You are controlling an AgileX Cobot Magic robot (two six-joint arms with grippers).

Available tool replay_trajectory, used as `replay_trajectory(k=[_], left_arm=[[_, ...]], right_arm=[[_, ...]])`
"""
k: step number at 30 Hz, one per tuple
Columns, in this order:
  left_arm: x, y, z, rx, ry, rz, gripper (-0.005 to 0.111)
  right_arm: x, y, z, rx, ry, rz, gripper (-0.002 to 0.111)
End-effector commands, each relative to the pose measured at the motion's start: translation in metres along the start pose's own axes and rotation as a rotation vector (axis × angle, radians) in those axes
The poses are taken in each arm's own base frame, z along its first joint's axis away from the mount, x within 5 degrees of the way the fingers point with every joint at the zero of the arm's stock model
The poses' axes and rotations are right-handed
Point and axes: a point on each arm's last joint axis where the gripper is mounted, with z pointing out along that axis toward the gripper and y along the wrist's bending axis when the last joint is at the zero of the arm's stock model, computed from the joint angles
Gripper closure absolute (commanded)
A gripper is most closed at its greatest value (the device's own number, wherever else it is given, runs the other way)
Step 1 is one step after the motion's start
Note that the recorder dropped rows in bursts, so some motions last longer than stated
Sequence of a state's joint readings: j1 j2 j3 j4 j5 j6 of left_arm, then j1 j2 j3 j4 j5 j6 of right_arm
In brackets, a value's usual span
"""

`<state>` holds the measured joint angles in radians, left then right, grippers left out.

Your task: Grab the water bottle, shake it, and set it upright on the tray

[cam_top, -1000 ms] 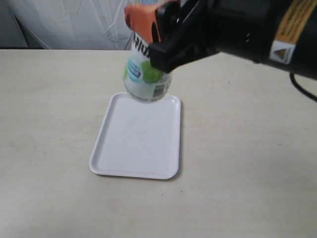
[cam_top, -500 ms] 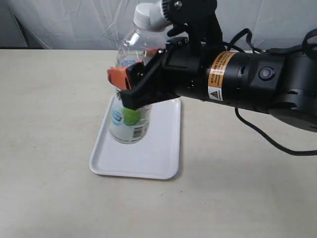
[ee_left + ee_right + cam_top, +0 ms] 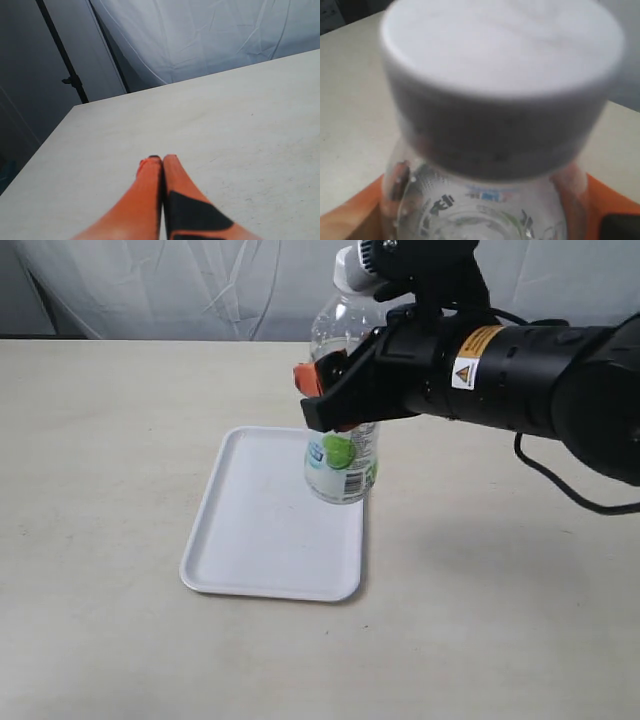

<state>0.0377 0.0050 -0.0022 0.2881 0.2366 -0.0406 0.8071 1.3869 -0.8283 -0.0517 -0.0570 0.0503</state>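
The water bottle point(image 3: 342, 455) hangs nearly upright, cap up, over the right edge of the white tray point(image 3: 260, 530). My right gripper point(image 3: 335, 390) is shut on its middle, with orange fingers point(image 3: 308, 378) on either side. Its base is clear above the tray. In the right wrist view the white cap point(image 3: 502, 75) fills the frame, and the clear bottle body point(image 3: 485, 210) sits between the orange fingers point(image 3: 355, 215). My left gripper point(image 3: 162, 160) is shut on nothing above bare table, and is out of the exterior view.
The light beige table point(image 3: 110, 420) runs all round the tray. A white cloth backdrop point(image 3: 180, 290) hangs behind. In the left wrist view a dark pole point(image 3: 62, 55) stands beyond the table's far corner.
The right gripper swung the bottle from high and tilted, down over the tray's left part, then right and up to the tray's right edge. Now it is upright.
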Motion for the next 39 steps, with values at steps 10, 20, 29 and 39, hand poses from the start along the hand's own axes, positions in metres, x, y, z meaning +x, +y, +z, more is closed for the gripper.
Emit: replay_trajectory(k=[10, 20, 29, 39], left_arm=[[0.001, 0.0, 0.0, -0.002, 0.0, -0.002, 0.107], [0.001, 0.0, 0.0, -0.002, 0.0, -0.002, 0.107], [0.001, 0.0, 0.0, -0.002, 0.0, -0.002, 0.107], [0.001, 0.0, 0.0, -0.002, 0.0, -0.002, 0.107]], right_arm=[[-0.018, 0.003, -0.006, -0.011, -0.127, 0.206, 0.109], [-0.015, 0.045, -0.007, -0.153, -0.139, -0.222, 0.109], [-0.023, -0.045, -0.01, 0.159, -0.21, 0.197, 0.109], [-0.017, 0.074, -0.013, -0.251, -0.219, -0.456, 0.109]])
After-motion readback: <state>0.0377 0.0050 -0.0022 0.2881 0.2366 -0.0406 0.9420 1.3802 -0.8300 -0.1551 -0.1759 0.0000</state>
